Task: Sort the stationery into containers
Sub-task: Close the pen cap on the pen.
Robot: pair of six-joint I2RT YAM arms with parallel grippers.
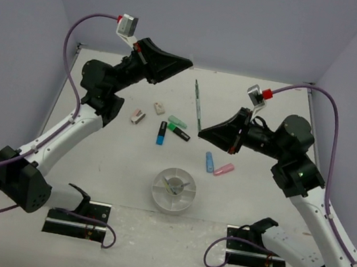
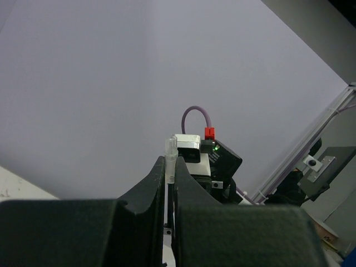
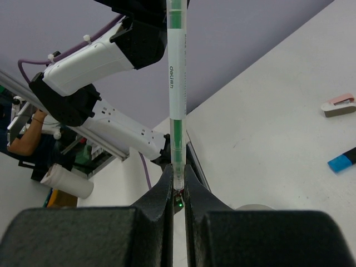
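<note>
A thin green-and-white pen [image 1: 198, 106] hangs in the air between my two grippers. My right gripper [image 1: 201, 132] is shut on its near end; in the right wrist view the pen [image 3: 177, 83] rises from the closed fingertips [image 3: 178, 169]. My left gripper [image 1: 190, 62] is raised at the back, shut on the pen's clear cap, which is off the pen. The round white divided dish [image 1: 155, 188] sits at the front centre with a few items in it. On the table lie a blue highlighter [image 1: 161, 133], a green one [image 1: 178, 122] and a black one [image 1: 179, 133].
A small stapler and an eraser lie left of the highlighters. A blue marker [image 1: 209, 161] and a pink one [image 1: 224, 169] lie right of centre, under the right arm. Lavender walls enclose the table on three sides. Both arm bases stand at the near edge.
</note>
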